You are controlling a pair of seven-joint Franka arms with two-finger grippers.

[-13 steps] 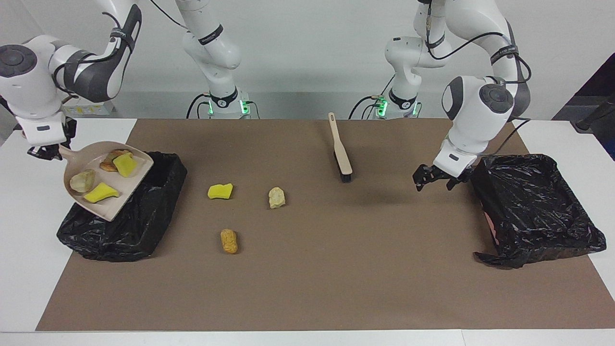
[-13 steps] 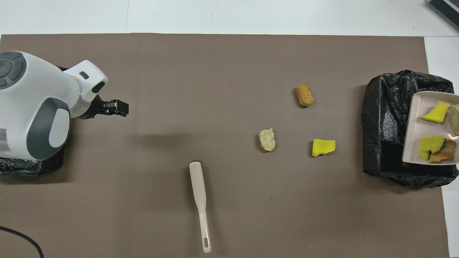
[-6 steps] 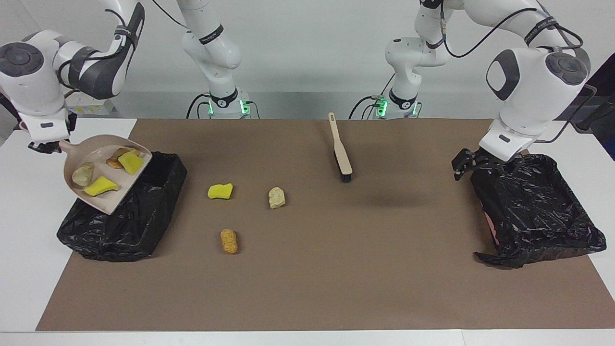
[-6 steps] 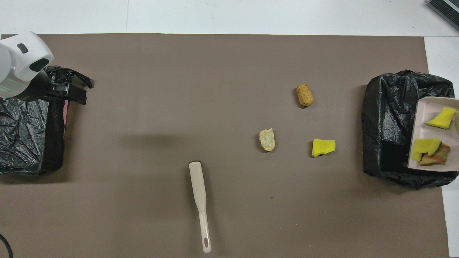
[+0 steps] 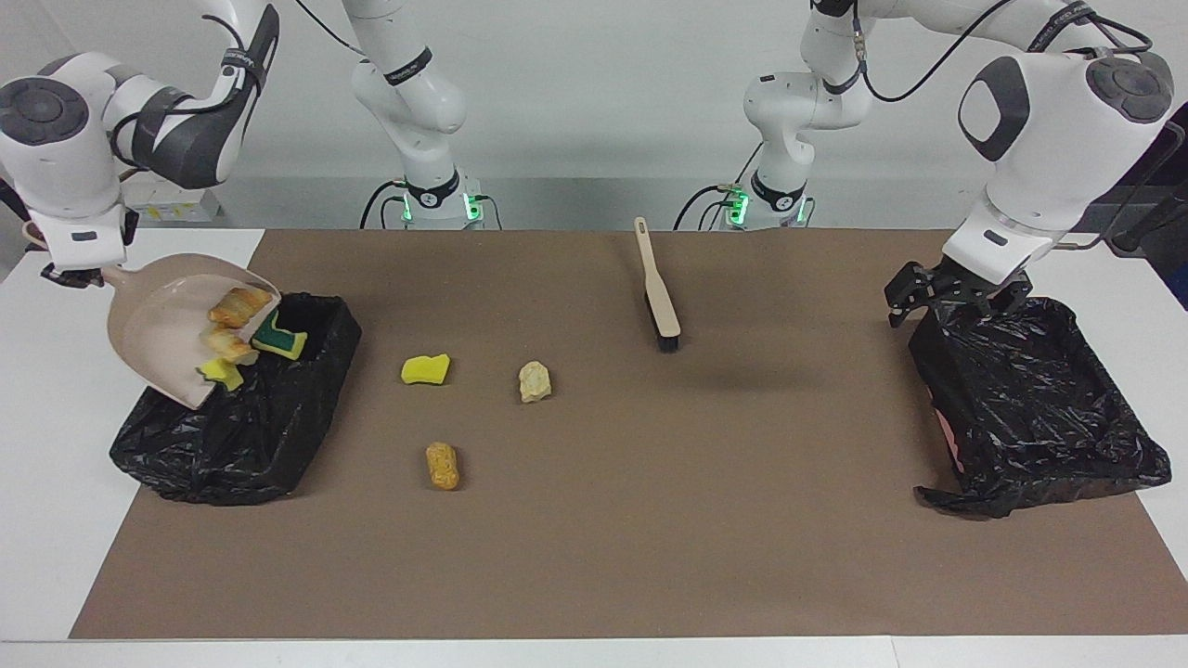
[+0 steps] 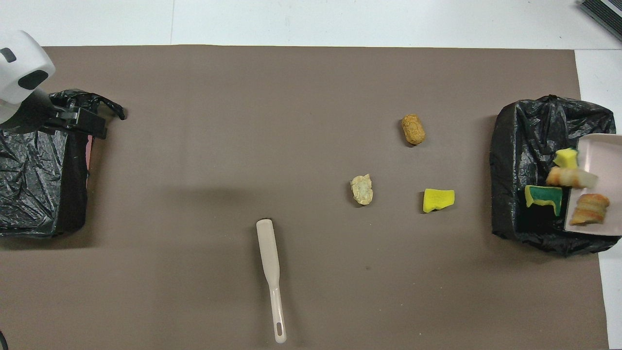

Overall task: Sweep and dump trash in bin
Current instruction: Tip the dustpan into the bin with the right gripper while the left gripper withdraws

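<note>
Dumping: the right gripper (image 5: 70, 276), closed on the handle of the beige dustpan (image 5: 158, 325), holds the pan steeply tipped over the black-lined bin (image 5: 278, 436) at the right arm's end of the table.
Scraps on the move: a green-backed sponge chunk (image 5: 281, 338), two bread-like lumps (image 5: 239, 303) and a yellow sponge bit (image 5: 221, 373) crowd the pan's lower lip, sliding toward the bin's mouth; none is seen to have landed inside yet.
Scraps left on the mat: a yellow sponge piece (image 5: 426, 368), a pale lump (image 5: 534, 381) and an orange lump (image 5: 443, 465) lie well apart from one another on the brown mat (image 5: 650, 520), between the bin and the brush.
Brush: the beige brush (image 5: 657, 288) lies unheld on the mat, handle toward the robots, bristles down.
Left arm: the left gripper (image 5: 947, 292) waits with its jaws wide apart and nothing between them, over the rim of the second lined bin (image 5: 1039, 408) at the left arm's end.
Progress: by the look of it, the first load is about to be emptied; three scraps call for another sweep and another dump, so roughly half the job appears done.
</note>
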